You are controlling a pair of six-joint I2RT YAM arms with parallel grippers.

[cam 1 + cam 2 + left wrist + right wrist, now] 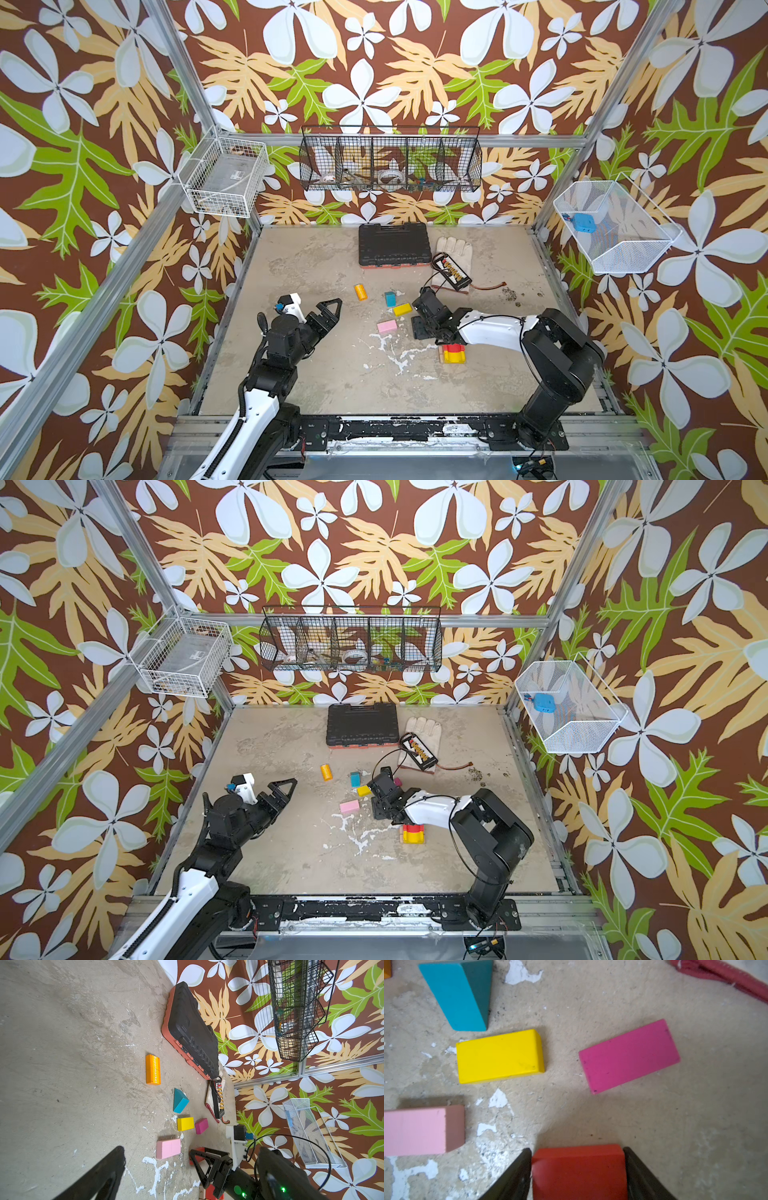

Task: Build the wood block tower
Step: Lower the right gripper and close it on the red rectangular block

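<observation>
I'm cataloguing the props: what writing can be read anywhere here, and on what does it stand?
"Supermarket": white letters along the orange block, legible in the left wrist view.
Yellow lettering on the battery pack: too blurred to read in any view.
No other text is legible.
</observation>
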